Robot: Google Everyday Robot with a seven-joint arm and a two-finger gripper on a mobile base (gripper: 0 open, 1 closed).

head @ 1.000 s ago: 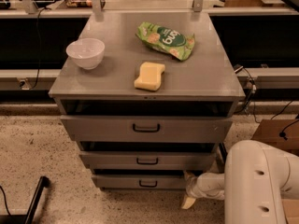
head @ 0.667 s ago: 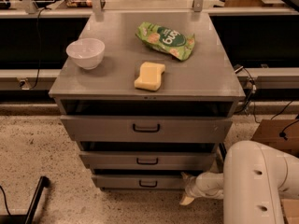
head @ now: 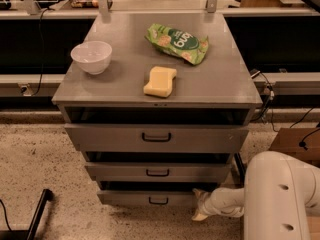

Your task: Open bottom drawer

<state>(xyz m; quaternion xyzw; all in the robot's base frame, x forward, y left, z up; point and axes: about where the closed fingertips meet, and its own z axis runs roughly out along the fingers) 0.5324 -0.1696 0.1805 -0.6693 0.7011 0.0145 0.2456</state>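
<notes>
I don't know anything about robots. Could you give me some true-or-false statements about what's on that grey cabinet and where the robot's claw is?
1. A white bowl sits on the cabinet top. True.
2. The yellow sponge lies inside the bowl. False: it lies on the cabinet top, apart from the bowl.
3. The gripper is low down, by the right end of the bottom drawer. True.
4. The gripper grips the top drawer's handle. False: nothing touches that handle.
5. The green bag lies on the floor. False: it lies on the cabinet top, behind the sponge.
</notes>
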